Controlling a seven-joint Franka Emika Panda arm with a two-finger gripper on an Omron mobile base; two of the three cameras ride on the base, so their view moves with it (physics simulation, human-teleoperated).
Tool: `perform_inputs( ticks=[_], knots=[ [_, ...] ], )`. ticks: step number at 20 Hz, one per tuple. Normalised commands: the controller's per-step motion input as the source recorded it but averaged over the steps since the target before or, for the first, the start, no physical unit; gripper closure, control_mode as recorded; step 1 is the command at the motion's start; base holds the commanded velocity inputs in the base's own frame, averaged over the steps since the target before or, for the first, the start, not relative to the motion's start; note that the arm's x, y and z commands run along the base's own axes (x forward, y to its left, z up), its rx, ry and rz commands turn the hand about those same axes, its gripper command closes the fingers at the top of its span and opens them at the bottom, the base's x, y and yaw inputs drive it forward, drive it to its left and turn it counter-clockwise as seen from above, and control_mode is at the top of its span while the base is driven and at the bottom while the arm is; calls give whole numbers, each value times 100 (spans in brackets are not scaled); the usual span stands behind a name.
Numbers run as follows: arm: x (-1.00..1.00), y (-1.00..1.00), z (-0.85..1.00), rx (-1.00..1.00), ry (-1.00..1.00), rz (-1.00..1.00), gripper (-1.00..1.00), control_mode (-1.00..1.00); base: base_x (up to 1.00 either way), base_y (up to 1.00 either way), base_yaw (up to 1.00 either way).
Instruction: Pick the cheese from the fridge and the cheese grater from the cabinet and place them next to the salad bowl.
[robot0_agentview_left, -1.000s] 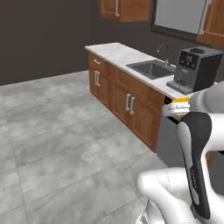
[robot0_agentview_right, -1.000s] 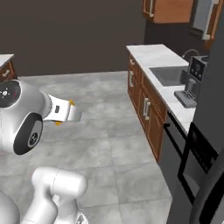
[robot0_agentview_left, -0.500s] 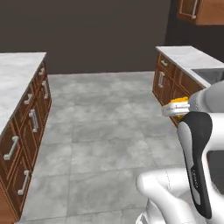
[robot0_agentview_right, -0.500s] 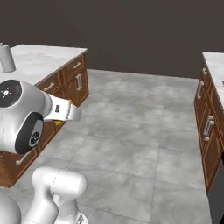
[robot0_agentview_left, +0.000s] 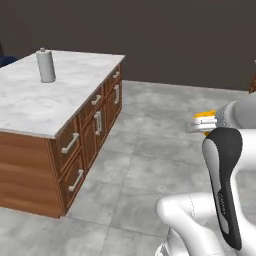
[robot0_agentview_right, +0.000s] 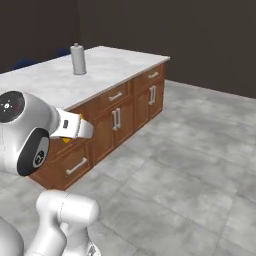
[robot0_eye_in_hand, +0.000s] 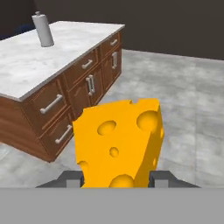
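Carrying: the cheese (robot0_eye_in_hand: 119, 142), a yellow-orange wedge with holes, sits between my fingers (robot0_eye_in_hand: 159, 177), which are wide apart, on either side of its lower part.
Left base view: my gripper (robot0_agentview_left: 202, 122) is held out over the floor (robot0_agentview_left: 150, 150), with a bit of yellow at its tip; the island bench (robot0_agentview_left: 45, 95) stands to the left, well apart, with a grey canister (robot0_agentview_left: 46, 65) on its top.
Risk here: if the base turns sharply, I judge the wedge could shift in the grip, because I hold it only low.
Right base view: the arm's big joint (robot0_agentview_right: 22, 132) is near the camera and the hand points toward the brown drawers (robot0_agentview_right: 117, 112) of the bench.
Risk here: driving close along the bench, my arm could strike a drawer front or a handle.
Hand view: the cheese hides much of what is ahead and below.
Risk here: I cannot see a salad bowl, so I could put the wedge down in the wrong place; a fall to the floor would put it out of easy reach.
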Motion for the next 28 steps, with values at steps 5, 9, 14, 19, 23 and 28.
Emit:
perform_inputs(
  ticks=[5, 9, 14, 19, 23, 28],
  knots=[
    [0, 0, 0, 0, 0, 0, 100, 100, 15, 11, 66],
    [0, 0, 0, 0, 0, 0, 100, 100, 20, 11, 61],
    [0, 0, 0, 0, 0, 0, 100, 100, 32, 11, 54],
    [0, 0, 0, 0, 0, 0, 100, 100, 39, 12, 49],
    [0, 0, 0, 0, 0, 0, 100, 100, 47, 15, 40],
    [0, 0, 0, 0, 0, 0, 100, 100, 72, 11, 20]
  ],
)
